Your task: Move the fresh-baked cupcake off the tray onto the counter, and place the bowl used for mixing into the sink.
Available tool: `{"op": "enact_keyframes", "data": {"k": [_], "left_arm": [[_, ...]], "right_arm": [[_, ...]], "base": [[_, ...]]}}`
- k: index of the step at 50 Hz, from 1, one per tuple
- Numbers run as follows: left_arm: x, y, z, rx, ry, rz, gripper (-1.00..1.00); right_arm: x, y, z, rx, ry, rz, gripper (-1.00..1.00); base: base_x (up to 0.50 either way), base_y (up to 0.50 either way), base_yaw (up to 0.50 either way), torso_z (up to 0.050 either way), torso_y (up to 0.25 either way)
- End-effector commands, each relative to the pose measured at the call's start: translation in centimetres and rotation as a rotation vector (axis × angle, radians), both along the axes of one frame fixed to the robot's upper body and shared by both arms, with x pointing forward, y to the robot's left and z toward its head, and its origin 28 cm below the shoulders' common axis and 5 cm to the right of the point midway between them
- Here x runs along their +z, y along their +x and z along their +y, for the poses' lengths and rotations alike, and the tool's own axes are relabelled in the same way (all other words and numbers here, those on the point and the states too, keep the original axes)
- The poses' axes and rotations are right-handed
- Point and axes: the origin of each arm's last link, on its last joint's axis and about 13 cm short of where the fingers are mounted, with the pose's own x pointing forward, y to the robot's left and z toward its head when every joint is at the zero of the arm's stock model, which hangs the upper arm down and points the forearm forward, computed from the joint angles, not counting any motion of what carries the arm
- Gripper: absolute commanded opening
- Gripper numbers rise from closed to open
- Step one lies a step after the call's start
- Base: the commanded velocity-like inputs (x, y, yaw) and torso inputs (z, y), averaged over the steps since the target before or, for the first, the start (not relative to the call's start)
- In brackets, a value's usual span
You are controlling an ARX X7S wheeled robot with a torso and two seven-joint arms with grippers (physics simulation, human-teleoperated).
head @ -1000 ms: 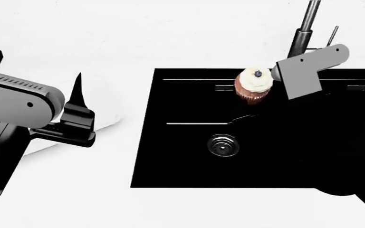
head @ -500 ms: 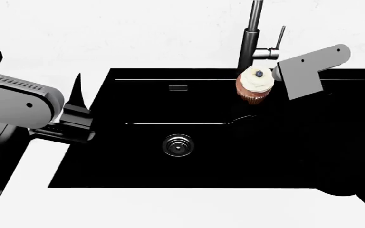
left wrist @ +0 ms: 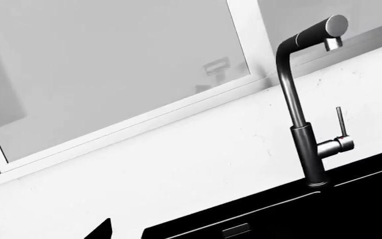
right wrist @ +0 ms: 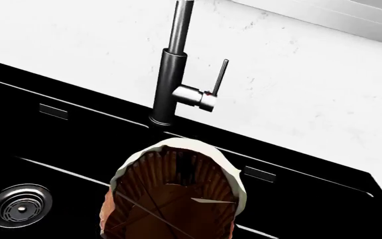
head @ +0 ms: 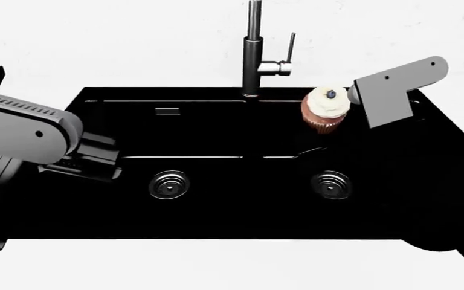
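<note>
**Cupcake carried over open sink**

Risk lies mainly in where the cupcake (head: 325,109) hangs: it is held above the right basin of the black sink (head: 215,211), just beside the faucet (head: 255,54), with no white table (head: 215,266) beneath it. A slip or early release would likely drop it into the basin rather than onto the table. The soft frosting could also be smeared if it were brushed against the faucet.

The right gripper (right wrist: 171,219) is judged to be closed on the cupcake, since the ridged brown base fills the right wrist view, though its fingers are lost against the dark sink. Whether the left gripper (head: 95,158) is open or closed cannot be told; nothing is seen in it.

The cupcake shows a pleated brown wrapper, swirled white frosting and a dark berry. The sink is matte black and rectangular, with two round ribbed metal drains (head: 170,184). The faucet is a tall grey metal tube with a thin lever. The table is smooth and white, faintly speckled. Neither tray nor bowl is in view.
</note>
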Motion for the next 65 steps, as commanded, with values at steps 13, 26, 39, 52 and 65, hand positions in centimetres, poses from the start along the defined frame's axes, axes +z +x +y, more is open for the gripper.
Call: {"op": "enact_keyframes", "data": {"k": [13, 26, 39, 52, 65], "left_arm": [[0.01, -0.05, 0.15, 0.002, -0.01, -0.002, 1.0], [-0.05, -0.02, 0.11, 0.002, -0.007, 0.0, 1.0], [0.05, -0.05, 0.24, 0.004, -0.011, -0.004, 1.0], [0.0, 0.01, 0.21, 0.007, -0.011, -0.003, 1.0], [0.06, -0.05, 0.27, 0.007, -0.015, -0.004, 1.0]], "right_arm": [[-0.07, -0.26, -0.53, -0.017, -0.016, -0.004, -1.0], [-0.25, -0.23, -0.5, -0.016, -0.014, -0.003, -1.0], [-0.5, 0.02, -0.24, -0.007, -0.016, 0.002, -1.0], [-0.35, -0.17, -0.5, -0.012, -0.017, -0.001, -1.0], [-0.59, -0.84, -0.49, 0.001, -0.032, 0.007, -1.0]], "base": [[0.0, -0.5, 0.0, 0.0, 0.0], [0.0, -0.5, 0.0, 0.0, 0.0], [0.0, -0.5, 0.0, 0.0, 0.0], [0.0, -0.5, 0.0, 0.0, 0.001], [0.0, -0.28, 0.0, 0.0, 0.0]]}}
